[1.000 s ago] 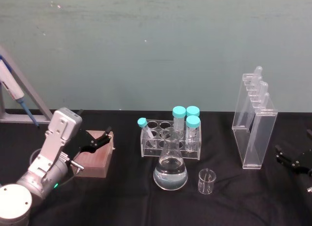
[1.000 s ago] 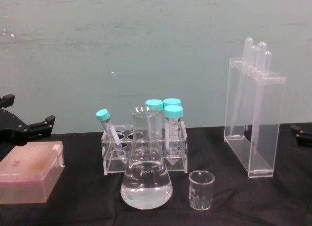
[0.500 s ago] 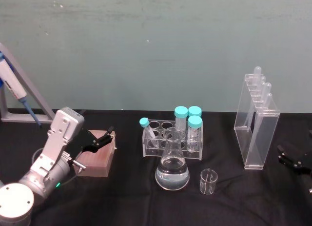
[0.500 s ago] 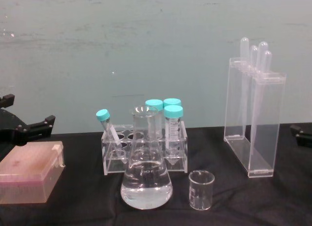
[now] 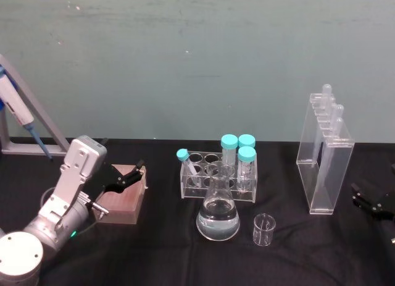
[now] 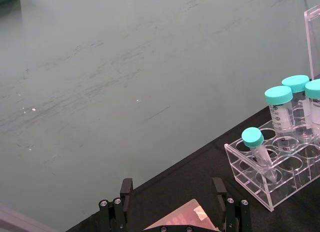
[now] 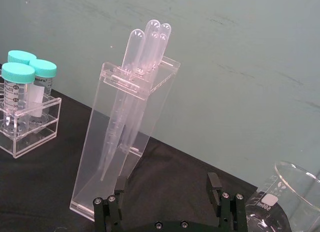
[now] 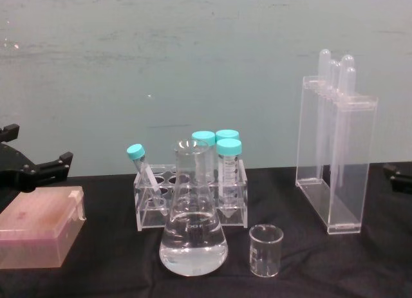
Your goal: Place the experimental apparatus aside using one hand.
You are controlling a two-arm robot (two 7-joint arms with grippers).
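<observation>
Head view: left gripper (image 5: 126, 176), the one on the silver wrist, hangs far left over the pink box (image 5: 120, 204). Jaws are spread and it carries nothing. The apparatus sits untouched in the centre. The conical flask (image 5: 217, 217) with clear liquid is at the front, the small beaker (image 5: 263, 230) just beside it on the right, and the tube rack (image 5: 216, 176) directly behind the flask. The pipette stand (image 5: 323, 168) is well apart on the right. The all-black right gripper (image 5: 364, 199) is parked at the right edge near the stand, likely because this is a one-hand job.

Left wrist view: fingers are wide apart, with the box lid low between them. The rack with teal-capped tubes (image 6: 278, 109) is off to one side.

Right wrist view: fingers are open and empty. The stand is upright ahead with its pipettes leaning inside. A glass beaker (image 7: 282, 199) sits close to the lens; can't tell if it's the small one.

Chest view: the left gripper is above the box, not touching as far as it shows. The flask screens the rack from the front.

Judgement: task not started. The flask and beaker are the front items, so they look simplest to clear first. The flask needs a neck grip and must stay upright because of the liquid. The stand is tall and narrow, so it is a tip risk.
</observation>
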